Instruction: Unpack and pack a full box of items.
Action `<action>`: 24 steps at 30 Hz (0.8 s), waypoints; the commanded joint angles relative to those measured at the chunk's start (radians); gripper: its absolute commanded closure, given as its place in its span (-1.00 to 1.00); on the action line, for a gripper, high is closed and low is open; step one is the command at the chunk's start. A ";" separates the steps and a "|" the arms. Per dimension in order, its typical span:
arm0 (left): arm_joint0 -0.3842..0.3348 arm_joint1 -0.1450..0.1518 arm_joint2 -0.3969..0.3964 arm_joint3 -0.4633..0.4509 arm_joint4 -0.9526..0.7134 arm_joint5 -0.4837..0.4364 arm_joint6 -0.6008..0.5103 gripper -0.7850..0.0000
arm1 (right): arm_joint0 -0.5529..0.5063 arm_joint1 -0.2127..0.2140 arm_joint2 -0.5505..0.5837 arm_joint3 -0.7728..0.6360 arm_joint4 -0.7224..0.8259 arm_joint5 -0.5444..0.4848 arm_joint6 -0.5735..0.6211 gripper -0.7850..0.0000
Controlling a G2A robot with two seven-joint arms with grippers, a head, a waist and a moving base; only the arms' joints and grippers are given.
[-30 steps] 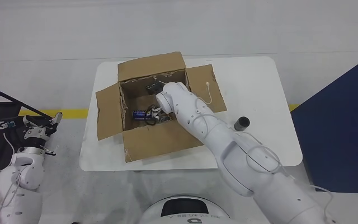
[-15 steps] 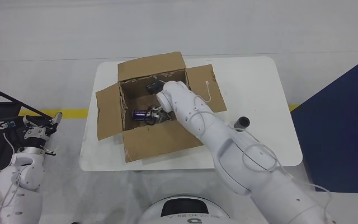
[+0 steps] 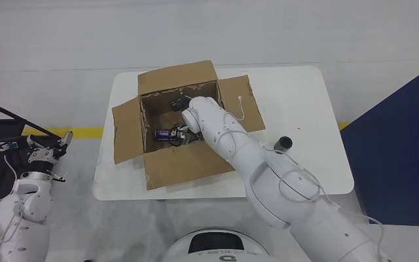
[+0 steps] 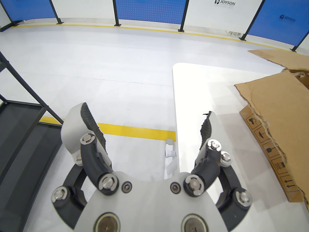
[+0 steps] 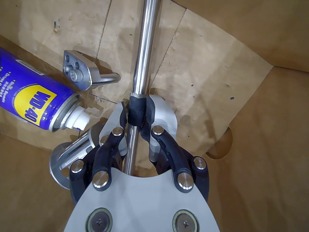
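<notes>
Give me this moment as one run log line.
right gripper: shut on steel rod inside cardboard box | left gripper: open, empty, beside table | in box: spray can lying flat, metal bracket

top view: from high overhead, straight down, taking in the whole counter (image 3: 294,105) and the open box (image 3: 124,134). left wrist view: from behind the left claw (image 4: 146,112), beside the counter, facing out over the floor (image 4: 96,61) toward panels (image 4: 149,1), two box flaps in sight. right wrist view: down inside the same box, just behind the right claw (image 5: 137,107), very near the metal rod (image 5: 147,25) in its grip.
</notes>
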 commanded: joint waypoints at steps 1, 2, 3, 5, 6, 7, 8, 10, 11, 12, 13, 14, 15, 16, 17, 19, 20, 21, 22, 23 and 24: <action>0.000 0.000 0.000 0.000 0.000 0.000 0.000 -1.00 | 0.004 -0.003 0.001 0.010 0.001 0.003 -0.001 0.69; 0.000 0.000 0.000 0.000 0.000 0.000 0.000 -1.00 | 0.006 -0.005 0.002 0.016 0.002 0.006 0.000 0.70; 0.000 0.000 0.000 0.000 0.000 0.000 0.000 -1.00 | 0.008 -0.007 0.002 0.022 0.002 0.008 0.002 0.76; 0.000 0.000 0.000 0.000 0.000 0.000 0.000 -1.00 | 0.012 -0.010 0.003 0.030 0.003 0.009 0.005 0.84; 0.000 0.000 0.000 0.000 0.000 0.000 0.000 -1.00 | 0.013 -0.011 0.004 0.033 0.004 0.007 0.007 1.00; 0.000 0.000 0.000 0.000 0.000 0.000 0.000 -1.00 | 0.014 -0.013 0.004 0.036 0.004 0.004 0.010 1.00; 0.000 0.000 0.000 0.000 0.000 0.000 0.000 -1.00 | 0.015 -0.014 0.005 0.038 0.006 0.001 0.013 1.00; 0.000 0.000 0.000 0.000 0.000 0.000 0.000 -1.00 | 0.017 -0.016 0.005 0.043 0.006 -0.003 0.018 1.00; 0.000 0.000 0.000 0.000 0.000 0.000 0.000 -1.00 | 0.018 -0.017 0.004 0.045 0.004 -0.001 0.020 1.00; 0.000 0.000 0.000 0.000 0.000 0.000 0.000 -1.00 | 0.018 -0.019 0.004 0.044 0.004 -0.002 0.021 1.00; 0.000 0.000 0.000 0.000 0.000 0.000 0.000 -1.00 | 0.019 -0.020 0.006 0.039 0.007 -0.009 0.016 1.00; 0.000 0.000 0.000 0.000 0.000 0.000 0.000 -1.00 | 0.021 -0.020 0.007 0.038 0.007 -0.011 0.010 1.00; 0.000 0.000 0.000 0.000 0.000 0.000 0.000 -1.00 | 0.023 -0.020 0.008 0.035 0.007 -0.007 0.004 1.00; 0.000 0.000 0.000 0.000 0.000 0.000 0.000 -1.00 | 0.025 -0.021 0.010 0.029 0.008 -0.005 -0.003 1.00; 0.000 0.000 0.000 0.000 0.000 0.000 0.000 -1.00 | 0.026 -0.021 0.011 0.024 0.008 -0.002 -0.002 1.00; 0.000 0.000 0.000 0.000 0.000 0.000 0.000 -1.00 | 0.029 -0.021 0.013 0.007 0.008 0.003 -0.003 1.00; 0.000 0.000 0.000 0.000 0.000 0.000 0.000 -1.00 | 0.029 -0.020 0.015 0.000 0.010 0.006 0.003 1.00; 0.000 0.000 0.000 0.000 0.000 0.000 0.000 -1.00 | 0.030 -0.020 0.016 -0.008 0.008 0.013 0.008 1.00; 0.000 0.000 0.000 0.000 0.000 0.000 0.000 -1.00 | 0.029 -0.018 0.016 -0.019 0.004 0.021 0.010 1.00; 0.000 0.000 0.000 0.000 0.000 0.000 0.000 -1.00 | 0.028 -0.017 0.015 -0.030 -0.003 0.033 0.010 1.00; 0.000 0.000 0.000 0.000 0.000 0.000 0.000 -1.00 | 0.024 -0.015 0.014 -0.042 -0.010 0.042 0.014 1.00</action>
